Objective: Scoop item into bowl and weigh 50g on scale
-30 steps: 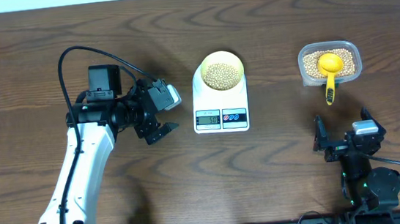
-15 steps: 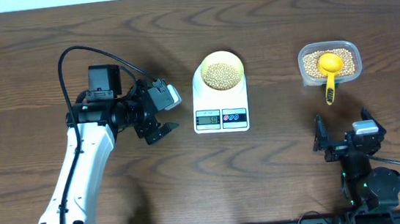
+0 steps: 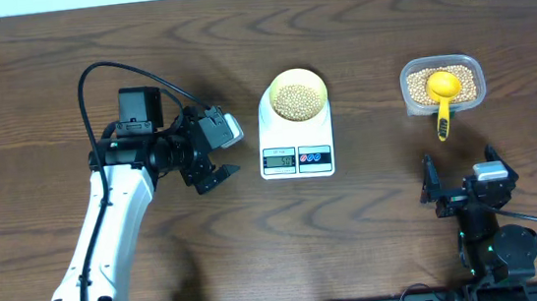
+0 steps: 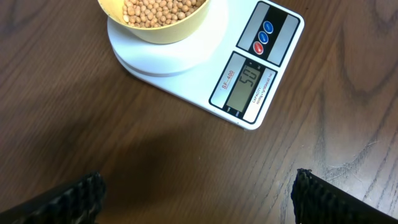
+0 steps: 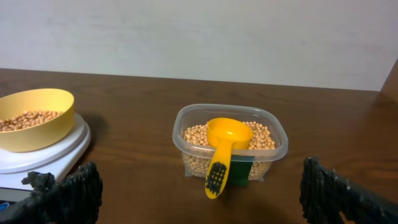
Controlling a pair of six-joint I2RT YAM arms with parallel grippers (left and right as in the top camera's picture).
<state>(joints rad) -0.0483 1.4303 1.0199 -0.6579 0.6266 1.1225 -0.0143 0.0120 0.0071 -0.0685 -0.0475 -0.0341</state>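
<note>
The pale-yellow bowl (image 3: 298,95) holds tan beans (image 3: 297,99) and sits on the white scale (image 3: 298,157). In the left wrist view the scale's display (image 4: 247,87) reads about 50, with the bowl (image 4: 158,28) at the top. My left gripper (image 3: 211,148) is open and empty, just left of the scale; its jaws (image 4: 199,199) frame bare wood. My right gripper (image 3: 462,187) is open and empty at the front right, below the tub. In the right wrist view the jaws (image 5: 199,193) frame the tub (image 5: 230,140).
A clear plastic tub (image 3: 442,84) of beans stands at the back right, with a bright yellow scoop (image 3: 442,97) resting in it, handle over the front rim. The scoop (image 5: 222,149) also shows in the right wrist view. The table is dark wood.
</note>
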